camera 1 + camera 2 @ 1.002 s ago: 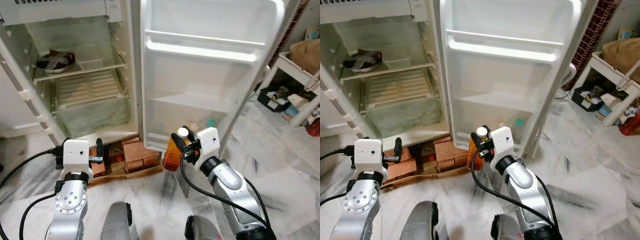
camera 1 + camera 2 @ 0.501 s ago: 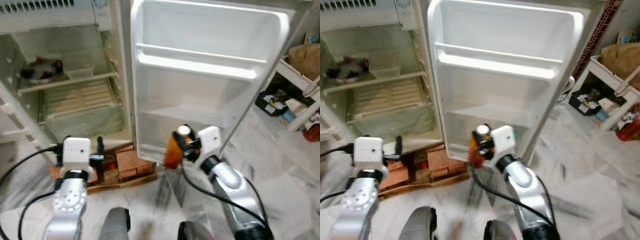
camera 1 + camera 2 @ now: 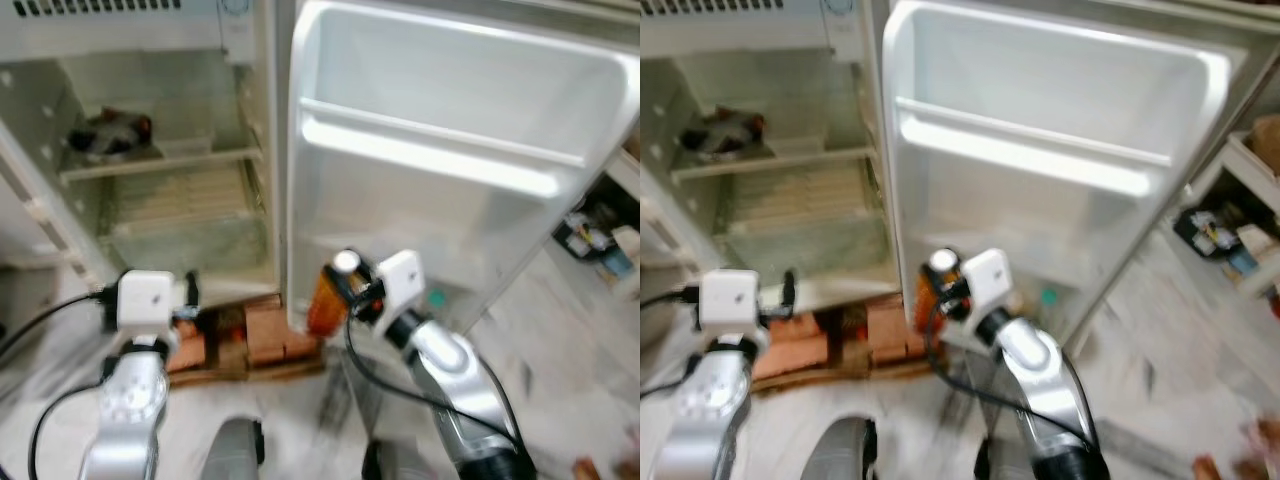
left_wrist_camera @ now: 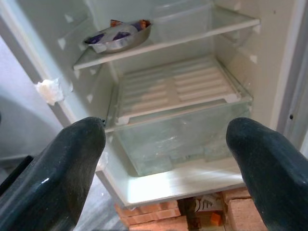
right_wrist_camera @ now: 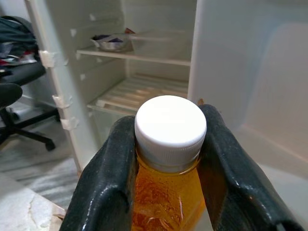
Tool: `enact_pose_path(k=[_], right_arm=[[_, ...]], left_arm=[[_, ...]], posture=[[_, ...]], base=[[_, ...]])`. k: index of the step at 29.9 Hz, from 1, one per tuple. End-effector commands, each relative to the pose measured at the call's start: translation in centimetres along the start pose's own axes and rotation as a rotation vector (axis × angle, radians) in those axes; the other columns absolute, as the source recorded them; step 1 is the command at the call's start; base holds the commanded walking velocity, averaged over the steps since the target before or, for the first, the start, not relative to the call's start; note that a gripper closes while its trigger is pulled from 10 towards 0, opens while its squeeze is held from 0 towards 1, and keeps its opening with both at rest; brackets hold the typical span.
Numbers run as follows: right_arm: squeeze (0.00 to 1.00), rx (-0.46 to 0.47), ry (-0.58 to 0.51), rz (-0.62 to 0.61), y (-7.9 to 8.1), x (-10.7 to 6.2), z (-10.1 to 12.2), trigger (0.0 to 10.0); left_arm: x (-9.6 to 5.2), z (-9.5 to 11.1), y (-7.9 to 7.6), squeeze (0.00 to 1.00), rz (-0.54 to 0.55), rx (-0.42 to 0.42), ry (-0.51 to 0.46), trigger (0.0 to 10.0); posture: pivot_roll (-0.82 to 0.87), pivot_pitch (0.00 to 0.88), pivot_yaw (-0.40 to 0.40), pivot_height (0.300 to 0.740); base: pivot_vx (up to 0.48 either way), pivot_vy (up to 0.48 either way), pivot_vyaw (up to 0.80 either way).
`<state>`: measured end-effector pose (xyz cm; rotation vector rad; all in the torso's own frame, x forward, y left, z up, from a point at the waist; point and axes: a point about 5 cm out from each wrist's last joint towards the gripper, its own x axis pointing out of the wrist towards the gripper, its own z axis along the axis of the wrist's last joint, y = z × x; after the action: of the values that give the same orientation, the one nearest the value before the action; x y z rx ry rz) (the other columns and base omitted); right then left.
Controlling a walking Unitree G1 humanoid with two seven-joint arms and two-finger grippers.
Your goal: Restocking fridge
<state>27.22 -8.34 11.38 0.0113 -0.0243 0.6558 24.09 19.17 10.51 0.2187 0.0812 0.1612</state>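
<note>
An orange juice bottle (image 3: 326, 300) with a white cap (image 5: 170, 123) hangs in my right gripper (image 3: 345, 285), which is shut on its neck. The bottle is level with the bottom of the open white fridge door (image 3: 450, 170), just in front of it. Both black fingers (image 5: 108, 168) press the neck under the cap. My left gripper (image 4: 166, 159) is open and empty, facing the fridge interior (image 3: 170, 200). A metal bowl (image 4: 118, 36) sits on the upper glass shelf. Below it lie a ribbed white cover and a clear drawer (image 4: 183, 130).
The fridge stands on red bricks (image 3: 260, 335) over a marble floor. A teal-capped item (image 3: 436, 297) rests in the lowest door shelf. A white rack with clutter (image 3: 1230, 240) stands to the right. A black office chair (image 5: 19, 91) is beside the fridge.
The camera has shifted and come closer to the fridge. My right gripper has carried the bottle slightly up and left along the door's lower edge. The left gripper stays open.
</note>
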Motion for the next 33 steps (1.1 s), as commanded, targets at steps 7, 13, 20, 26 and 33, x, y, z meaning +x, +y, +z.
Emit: enact_pose_path(k=[7, 13, 20, 26, 33], right_arm=[[0.0, -0.007, -0.013, -0.067, -1.4, -0.6, 0.3, 10.0], [0.0, -0.019, -0.011, -0.106, -2.0, -0.6, 0.3, 10.0], [0.0, -0.016, -0.009, -0.13, -2.2, -0.7, 0.1, 10.0], [0.0, -0.034, -0.018, -0.154, -2.3, -0.7, 0.1, 10.0], [0.0, -0.065, -0.03, -0.21, -2.6, -0.2, 0.3, 10.0]], left_arm=[[-0.2, -0.1, -0.8, 0.0, -0.023, -0.007, 0.012, 10.0], [-0.3, -0.2, -0.8, 0.0, -0.025, -0.003, 0.018, 10.0], [-0.3, -0.2, -0.7, 0.0, -0.024, 0.01, 0.019, 10.0], [-0.3, -0.1, -0.4, 0.0, -0.024, 0.021, 0.021, 10.0], [-0.4, 0.3, 0.1, 0.0, -0.028, 0.038, 0.012, 10.0]], posture=[[0.08, 0.067, -0.03, 0.647], [0.09, 0.07, -0.03, 0.638], [0.09, 0.075, -0.028, 0.593], [0.09, 0.089, -0.025, 0.563], [0.1, 0.109, -0.022, 0.563]], base=[[0.0, 0.0, 0.0], [0.0, 0.0, 0.0], [0.0, 0.0, 0.0], [0.0, 0.0, 0.0], [0.0, 0.0, 0.0]])
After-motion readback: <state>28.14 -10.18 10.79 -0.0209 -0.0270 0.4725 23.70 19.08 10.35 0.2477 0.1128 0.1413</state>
